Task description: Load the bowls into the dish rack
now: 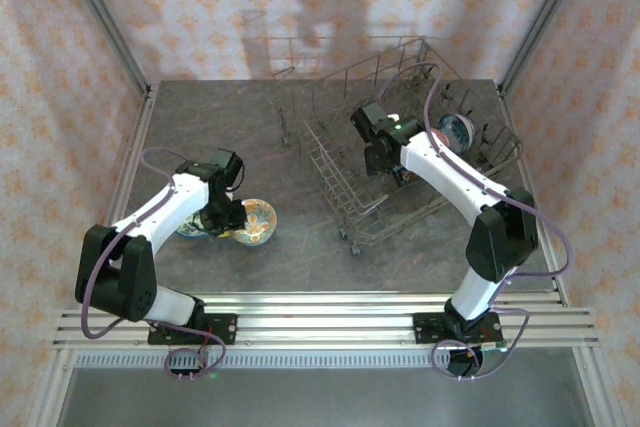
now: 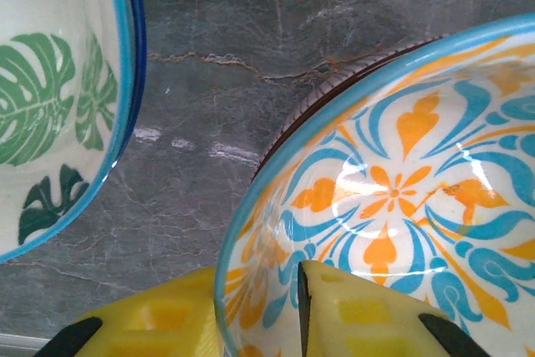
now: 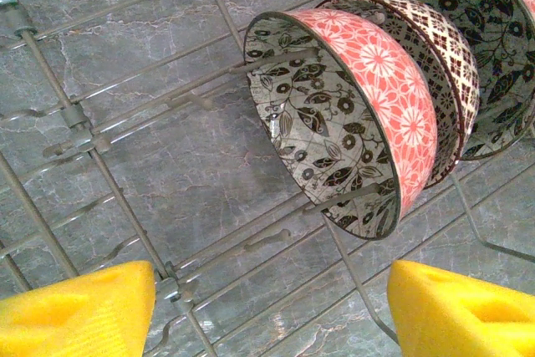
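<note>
Left end effector [image 2: 259, 294] straddles orange-teal bowl [image 2: 393, 198] rim, green-leaf bowl [image 2: 50, 98] near, apart.

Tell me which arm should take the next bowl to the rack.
Left. The left gripper straddles the rim of the orange-teal bowl on the table; the right gripper hangs open over the dish rack, beside loaded bowls.

Counter [image 1: 250, 127]: grey marble-look slab, smooth, low sheen w/ soft glare streaks. Orange-teal bowl [image 2: 401, 198], right of frame: glazed ceramic, v. glossy, sharp white highlights; outer wall under rim looks brown, ribbed. Leaf-print bowl [image 2: 50, 98], left edge: same smooth glaze. Dish rack [image 3: 88, 141]: thin grey metal wire, matt, coated look. Pink-outside bowl [image 3: 376, 98] in it: glazed, softer shine. Pads [image 3: 79, 311] of right hand [image 3: 272, 315]: yellow foam, matt, grainy. Right arm shell [image 1: 445, 167]: white plastic, semi-gloss.
</note>
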Available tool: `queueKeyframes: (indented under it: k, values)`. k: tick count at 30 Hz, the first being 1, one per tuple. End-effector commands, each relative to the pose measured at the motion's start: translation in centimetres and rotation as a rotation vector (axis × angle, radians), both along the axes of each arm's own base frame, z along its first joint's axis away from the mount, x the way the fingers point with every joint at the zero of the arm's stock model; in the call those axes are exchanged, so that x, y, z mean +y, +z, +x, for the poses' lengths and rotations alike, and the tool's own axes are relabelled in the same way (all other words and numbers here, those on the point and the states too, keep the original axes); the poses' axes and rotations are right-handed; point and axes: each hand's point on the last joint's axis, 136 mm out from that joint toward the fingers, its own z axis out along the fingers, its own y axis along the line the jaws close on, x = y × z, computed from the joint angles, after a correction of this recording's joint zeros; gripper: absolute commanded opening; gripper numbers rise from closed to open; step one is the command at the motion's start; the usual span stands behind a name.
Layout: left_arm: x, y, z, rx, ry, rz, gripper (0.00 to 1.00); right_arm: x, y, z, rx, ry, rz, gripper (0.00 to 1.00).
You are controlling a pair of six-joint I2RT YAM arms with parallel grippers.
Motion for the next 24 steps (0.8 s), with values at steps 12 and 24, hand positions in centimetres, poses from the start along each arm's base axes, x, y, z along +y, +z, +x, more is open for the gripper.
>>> queueKeyframes:
  k: [12, 24]
  values:
    - [-0.77, 1.38, 1.03, -0.017, -0.044, -0.044, 0.21, -0.84, 2.31, -0.28, -0.048, -0.042, 0.01, 0.73]
    - [-0.89, 1.49, 1.2, -0.019, -0.048, -0.049, 0.1, -0.79, 2.07, -0.71, -0.041, -0.045, 0.028, 0.73]
